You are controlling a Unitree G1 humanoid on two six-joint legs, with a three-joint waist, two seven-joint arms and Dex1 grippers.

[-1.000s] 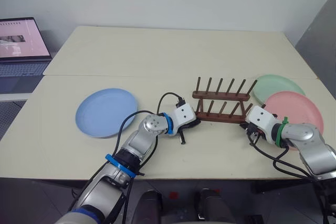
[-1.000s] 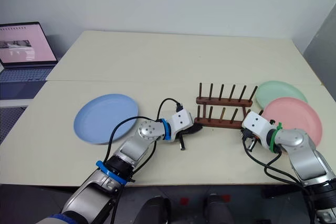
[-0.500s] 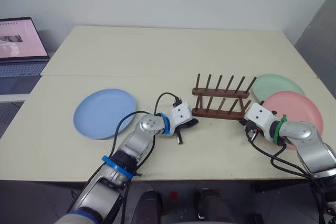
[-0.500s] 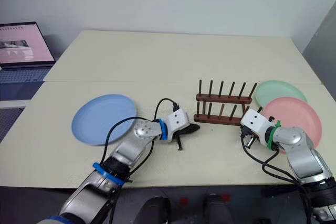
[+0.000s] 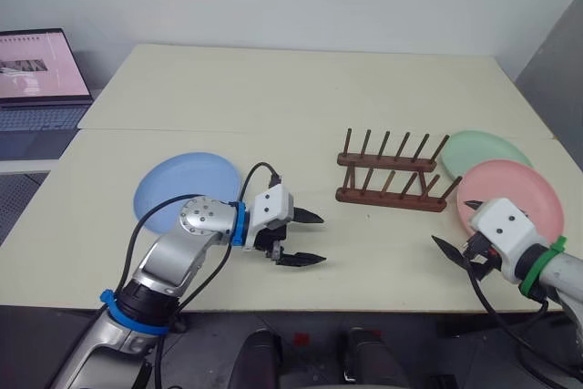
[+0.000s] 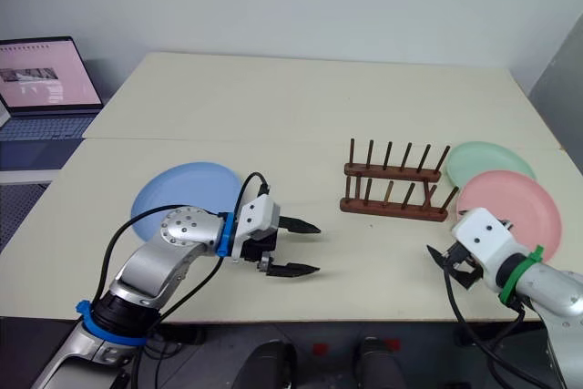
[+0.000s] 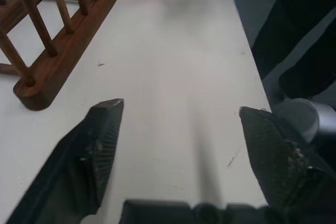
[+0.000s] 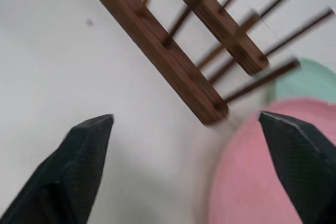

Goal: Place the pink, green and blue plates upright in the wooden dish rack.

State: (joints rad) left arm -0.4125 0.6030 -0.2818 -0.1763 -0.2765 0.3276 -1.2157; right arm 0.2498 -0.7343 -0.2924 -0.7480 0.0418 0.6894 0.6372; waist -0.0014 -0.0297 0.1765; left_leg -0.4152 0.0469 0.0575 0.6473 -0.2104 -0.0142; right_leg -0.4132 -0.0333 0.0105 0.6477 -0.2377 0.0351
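Left gripper (image 5: 305, 237) hovers low over the table (image 5: 273, 88), fingers spread wide and empty; right gripper (image 5: 453, 255) likewise wide, holding nothing, near the pink plate (image 5: 510, 190). Blue plate (image 5: 187, 190) lies flat beside the left arm. Wooden dish rack (image 5: 393, 175) stands mid-table, empty; green plate (image 5: 483, 150) lies beyond the pink one, partly under it. Plates look light, rigid, probably slick plastic: pinch at the raised rim.

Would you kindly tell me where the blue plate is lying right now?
In the head views the blue plate lies flat on the table's left side, just behind the left arm, well left of the wooden dish rack.
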